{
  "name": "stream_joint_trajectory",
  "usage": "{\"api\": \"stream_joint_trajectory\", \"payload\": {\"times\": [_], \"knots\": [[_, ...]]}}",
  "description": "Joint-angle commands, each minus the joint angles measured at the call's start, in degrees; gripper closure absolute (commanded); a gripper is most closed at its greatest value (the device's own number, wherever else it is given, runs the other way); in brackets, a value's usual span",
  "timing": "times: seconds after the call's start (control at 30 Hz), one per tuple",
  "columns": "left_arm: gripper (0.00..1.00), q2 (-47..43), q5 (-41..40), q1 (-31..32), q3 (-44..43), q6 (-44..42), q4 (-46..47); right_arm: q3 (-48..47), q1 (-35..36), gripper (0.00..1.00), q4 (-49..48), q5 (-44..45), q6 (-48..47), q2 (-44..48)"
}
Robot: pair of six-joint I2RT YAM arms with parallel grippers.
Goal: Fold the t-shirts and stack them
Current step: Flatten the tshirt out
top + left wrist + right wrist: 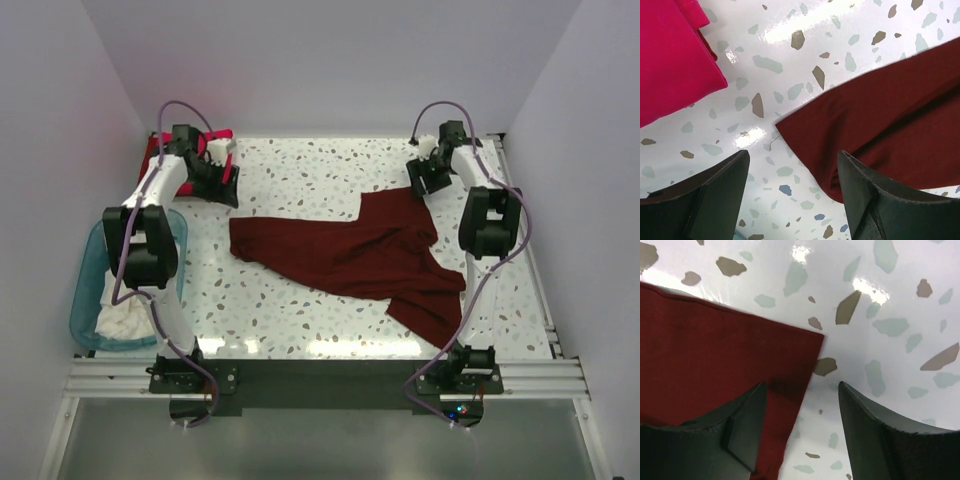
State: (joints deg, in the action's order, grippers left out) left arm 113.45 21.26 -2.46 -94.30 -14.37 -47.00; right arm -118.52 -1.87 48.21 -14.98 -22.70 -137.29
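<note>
Table, speckled and glossy, bears the maroon shirt, which lies rumpled and unfolded from the centre toward the near right. At the left edge a tub holds white shirts, and at the far left corner the crimson shirt lies in a flat fold, apart from the maroon one. Left gripper hangs with its jaws wide apart and nothing between them, just beside a maroon edge. Right gripper is still opening and empty, straddling a far corner of the same shirt, with one finger over cloth and the other over bare table. I judge the step in hand to be taking the maroon shirt by two far points so I can spread it flat. To do it well I would lower each gripper until one finger slips under the hem, pinch close to the corner, catch every layer there, then draw both arms apart evenly so the cloth tautens without dragging. I can read no brand, label or writing on anything.
</note>
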Motion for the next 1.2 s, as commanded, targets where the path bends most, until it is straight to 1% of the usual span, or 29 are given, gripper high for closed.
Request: {"api": "stream_joint_trajectory", "payload": {"times": [0.0, 0.13, 0.2, 0.27, 0.3, 0.33, 0.4, 0.43, 0.5, 0.53, 0.6, 0.63, 0.67, 0.8, 0.9, 1.17], "knots": [[0.24, 0.4, 0.4, 0.0, -0.6, 0.0, 0.4, 0.7, 2.0, 0.37, -2.7, -0.7, 1.0, -0.4], [0.23, 0.2, -1.7, 0.2, 2.1, -2.1, 0.9, 4.3, 5.6, 0.37, -3.6, 2.3, -1.6, -0.2], [0.25, 0.1, -3.1, 0.2, 3.0, -2.8, 1.5, 5.5, 6.8, 0.39, -4.3, 4.1, -2.8, 0.3], [0.27, 0.0, -4.0, 0.7, 4.0, -3.9, 2.6, 6.5, 7.3, 0.44, -4.6, 5.2, -3.6, 0.1], [0.31, 0.1, -4.7, 1.0, 4.5, -4.5, 3.1, 6.6, 7.7, 0.47, -4.5, 5.9, -3.8, -0.3], [0.33, 0.1, -5.3, 1.8, 4.6, -5.9, 3.2, 6.8, 7.7, 0.54, -4.3, 6.1, -3.9, -0.4], [0.39, 0.8, -6.8, 2.0, 4.7, -7.3, 3.5, 7.0, 7.7, 0.63, -4.0, 6.4, -4.2, -1.0], [0.41, 1.2, -7.5, 3.6, 4.7, -7.9, 3.5, 7.3, 7.7, 0.66, -4.0, 6.5, -4.2, -1.0], [0.44, 2.3, -8.4, 4.3, 4.5, -9.1, 3.7, 7.6, 7.7, 0.70, -4.1, 6.5, -4.4, -1.4], [0.44, 2.8, -8.5, 4.3, 4.4, -9.4, 3.6, 7.3, 7.7, 0.77, -3.7, 6.4, -4.5, -2.1], [0.46, 4.0, -8.8, 4.4, 3.8, -10.0, 3.4, 6.8, 7.7, 0.87, -2.9, 6.0, -4.5, -2.5], [0.47, 4.1, -8.7, 4.4, 3.7, -10.6, 3.5, 6.4, 7.7, 0.97, -2.2, 5.8, -4.5, -2.7], [0.48, 4.4, -8.5, 4.4, 3.8, -11.1, 3.6, 6.2, 7.7, 1.00, -2.1, 5.8, -4.5, -2.7], [0.53, 5.1, -9.0, 5.3, 3.9, -13.3, 3.9, 6.4, 7.5, 1.00, -2.1, 6.1, -4.5, -1.0], [0.54, 5.6, -9.2, 5.6, 4.2, -14.5, 4.5, 6.3, 7.1, 1.00, -2.4, 6.2, -4.6, 0.1], [0.55, 7.9, -8.9, 5.8, 2.9, -16.2, 6.4, 6.1, 7.1, 1.00, -1.3, 6.0, -5.6, 1.2]]}}
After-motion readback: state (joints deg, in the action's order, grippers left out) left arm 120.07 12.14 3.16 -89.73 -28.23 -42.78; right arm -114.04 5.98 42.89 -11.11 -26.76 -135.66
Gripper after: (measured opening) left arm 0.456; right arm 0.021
